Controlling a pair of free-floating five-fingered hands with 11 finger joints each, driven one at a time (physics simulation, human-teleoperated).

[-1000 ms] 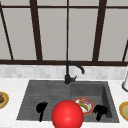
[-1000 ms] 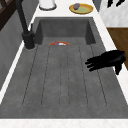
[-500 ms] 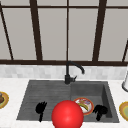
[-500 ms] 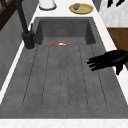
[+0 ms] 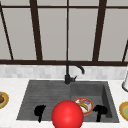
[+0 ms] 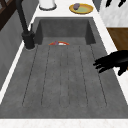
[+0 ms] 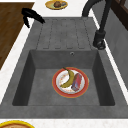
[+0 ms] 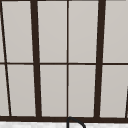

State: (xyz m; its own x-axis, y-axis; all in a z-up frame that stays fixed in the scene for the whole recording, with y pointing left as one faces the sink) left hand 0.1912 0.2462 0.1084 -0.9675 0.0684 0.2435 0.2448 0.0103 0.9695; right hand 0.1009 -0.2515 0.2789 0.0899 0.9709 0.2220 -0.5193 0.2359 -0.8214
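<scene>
left hand (image 5: 39,111) over drainboard (image 6: 65,77) front edge, fingers loosely spread, holding nothing, open ribbed board at its 12 o'clock, right hand (image 5: 100,110) over basin front rim, fingers unclear, plate (image 5: 84,105) with banana at its 10 o'clock, red ball (image 5: 67,115) between the hands

The sink (image 6: 65,82) looks like matt, grainy grey stone; the faucet (image 5: 71,71) matt black metal; the counter (image 5: 11,112) pale speckled marble beside wooden floor (image 7: 10,27).
</scene>
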